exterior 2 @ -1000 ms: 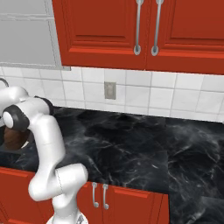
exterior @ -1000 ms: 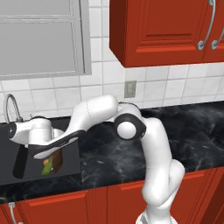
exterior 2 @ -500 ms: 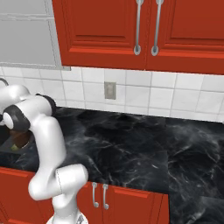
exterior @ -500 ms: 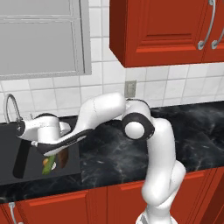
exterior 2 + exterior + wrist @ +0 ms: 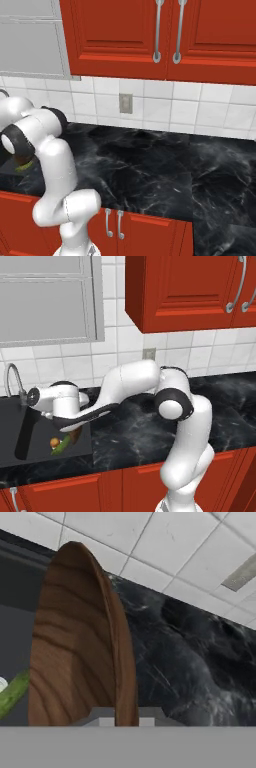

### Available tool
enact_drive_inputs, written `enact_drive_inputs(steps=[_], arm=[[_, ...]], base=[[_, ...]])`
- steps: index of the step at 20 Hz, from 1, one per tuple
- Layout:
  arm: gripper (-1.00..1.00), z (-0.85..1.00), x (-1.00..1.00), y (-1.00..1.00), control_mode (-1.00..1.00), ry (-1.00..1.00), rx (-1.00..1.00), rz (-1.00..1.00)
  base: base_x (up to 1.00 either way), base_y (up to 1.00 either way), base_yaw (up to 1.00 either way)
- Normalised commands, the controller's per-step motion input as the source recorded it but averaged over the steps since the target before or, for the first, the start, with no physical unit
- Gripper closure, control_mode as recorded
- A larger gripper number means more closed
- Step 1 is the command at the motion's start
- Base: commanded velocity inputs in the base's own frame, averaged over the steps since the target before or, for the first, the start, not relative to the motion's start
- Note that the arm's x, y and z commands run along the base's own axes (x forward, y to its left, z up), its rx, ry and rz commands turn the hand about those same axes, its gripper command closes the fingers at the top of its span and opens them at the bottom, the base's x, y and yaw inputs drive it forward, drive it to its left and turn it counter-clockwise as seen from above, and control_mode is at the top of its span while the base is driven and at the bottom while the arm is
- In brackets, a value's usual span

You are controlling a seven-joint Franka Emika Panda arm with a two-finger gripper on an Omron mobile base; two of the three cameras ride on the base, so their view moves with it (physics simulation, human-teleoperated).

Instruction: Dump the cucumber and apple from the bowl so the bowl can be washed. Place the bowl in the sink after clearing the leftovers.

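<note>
While bowl (image 5: 75, 657) tilts – cucumber (image 5: 62, 445) in sink (image 5: 20, 456)

Dark wooden bowl (image 5: 75, 652) tipped on edge, cucumber (image 5: 62, 445) and apple (image 5: 54, 442) inside black sink (image 5: 30, 451)

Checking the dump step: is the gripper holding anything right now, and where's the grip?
The gripper holds the bowl by its rim, one finger on each face, with the bowl tipped on edge over the sink.
</note>
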Motion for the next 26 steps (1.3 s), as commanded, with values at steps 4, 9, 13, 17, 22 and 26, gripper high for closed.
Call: enact_drive_inputs(steps=[4,9,13,17,22,26], arm=[[1.00,0.66,-0.20,-0.83,-1.00,-0.03,0.36,-0.05],[1.00,0.60,-0.33,-1.00,-1.00,-0.05,0.49,0.00],[1.00,0.40,-0.47,-1.00,-1.00,0.00,0.53,0.00],[1.00,0.34,-0.43,-1.00,-1.00,0.00,0.52,0.00],[1.00,0.12,-0.27,-1.00,-1.00,0.00,0.50,0.01],[1.00,0.00,-0.38,-1.00,-1.00,0.00,0.41,0.05]], base=[[0.00,0.00,0.00],[0.00,0.00,0.00],[0.00,0.00,0.00],[0.00,0.00,0.00],[0.00,0.00,0.00],[0.00,0.00,0.00]])
